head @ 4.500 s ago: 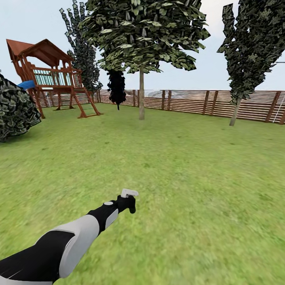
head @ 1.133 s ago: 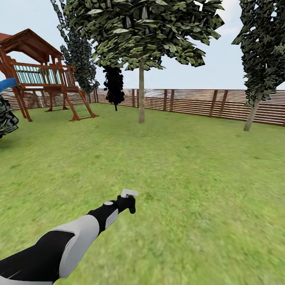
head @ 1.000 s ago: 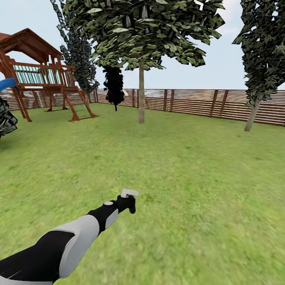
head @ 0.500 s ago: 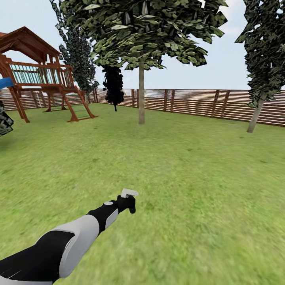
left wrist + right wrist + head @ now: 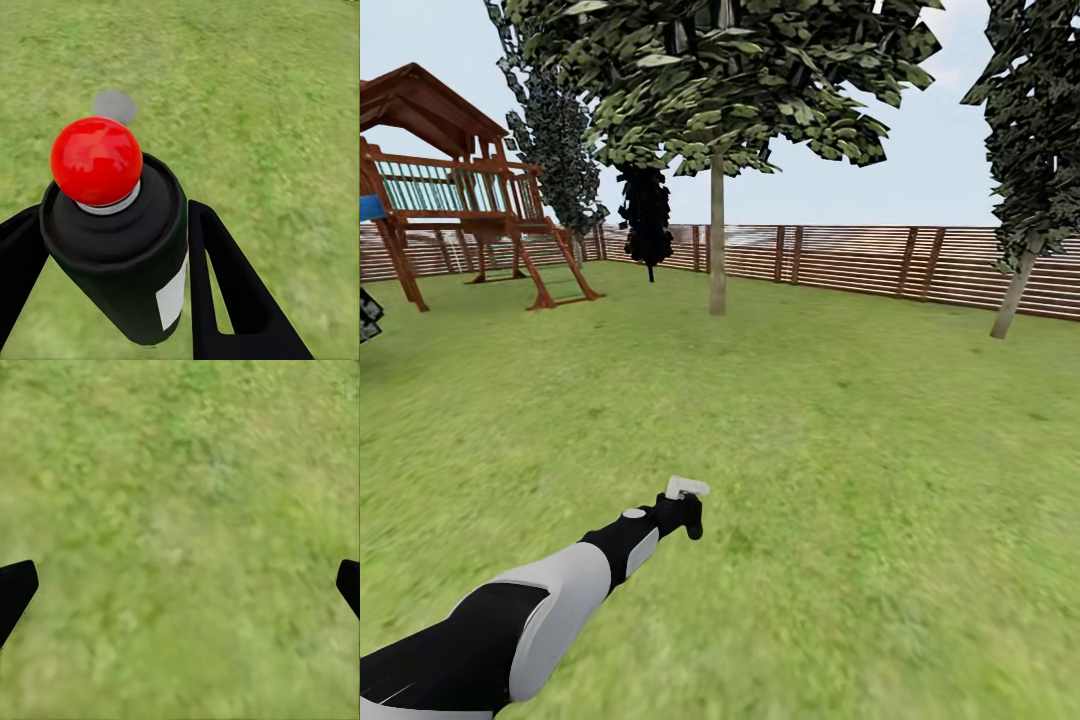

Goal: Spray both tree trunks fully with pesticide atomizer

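Note:
My left gripper (image 5: 682, 505) is held out low over the lawn, shut on the pesticide atomizer (image 5: 687, 488). In the left wrist view the atomizer (image 5: 112, 240) is a black bottle with a white label and a red ball on top, with a black finger (image 5: 225, 292) pressed against each side. A tree with a straight pale trunk (image 5: 717, 240) and a broad leafy crown (image 5: 720, 80) stands ahead across the grass, far beyond the gripper. My right gripper (image 5: 180, 585) is open over bare grass.
A brown slatted fence (image 5: 860, 262) closes the far side of the lawn. A wooden playset (image 5: 460, 200) stands at the far left, with dark conifers (image 5: 648, 215) behind it. A darker tree with a leaning trunk (image 5: 1012, 300) stands at the right. A grey round patch (image 5: 114, 106) lies on the grass.
The whole view has crept forward: the playset slid left, the right-hand tree slid right, and the central tree looms slightly larger. The left arm and atomizer hold the same pose.

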You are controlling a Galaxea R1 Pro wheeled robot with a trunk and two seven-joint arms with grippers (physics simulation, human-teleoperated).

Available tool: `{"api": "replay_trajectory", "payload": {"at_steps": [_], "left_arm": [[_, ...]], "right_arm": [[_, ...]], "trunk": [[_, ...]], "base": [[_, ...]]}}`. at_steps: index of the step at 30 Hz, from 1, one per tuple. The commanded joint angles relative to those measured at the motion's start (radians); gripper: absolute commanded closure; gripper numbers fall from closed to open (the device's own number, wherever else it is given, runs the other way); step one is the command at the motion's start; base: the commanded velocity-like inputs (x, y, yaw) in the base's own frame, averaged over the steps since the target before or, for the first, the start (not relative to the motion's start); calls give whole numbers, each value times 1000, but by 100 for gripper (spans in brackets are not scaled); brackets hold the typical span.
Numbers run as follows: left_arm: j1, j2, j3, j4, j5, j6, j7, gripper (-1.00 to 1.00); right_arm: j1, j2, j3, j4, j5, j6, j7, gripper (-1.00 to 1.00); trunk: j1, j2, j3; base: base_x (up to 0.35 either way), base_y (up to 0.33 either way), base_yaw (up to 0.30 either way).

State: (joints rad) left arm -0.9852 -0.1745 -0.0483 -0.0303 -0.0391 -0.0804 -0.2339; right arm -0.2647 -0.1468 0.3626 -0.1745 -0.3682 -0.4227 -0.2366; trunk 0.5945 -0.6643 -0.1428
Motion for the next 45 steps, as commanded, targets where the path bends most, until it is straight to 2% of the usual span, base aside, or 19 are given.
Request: {"api": "replay_trajectory", "payload": {"at_steps": [1,45], "left_arm": [[-1,0,-4,1,-4,-5,0,100],[-1,0,-4,1,-4,-5,0,100]], "right_arm": [[-1,0,9,0,-8,-2,-4,-100],[-1,0,9,0,-8,-2,-4,-100]], "trunk": [[1,-1,-2],[1,-1,-2]], "base": [[350,0,0],[350,0,0]]}}
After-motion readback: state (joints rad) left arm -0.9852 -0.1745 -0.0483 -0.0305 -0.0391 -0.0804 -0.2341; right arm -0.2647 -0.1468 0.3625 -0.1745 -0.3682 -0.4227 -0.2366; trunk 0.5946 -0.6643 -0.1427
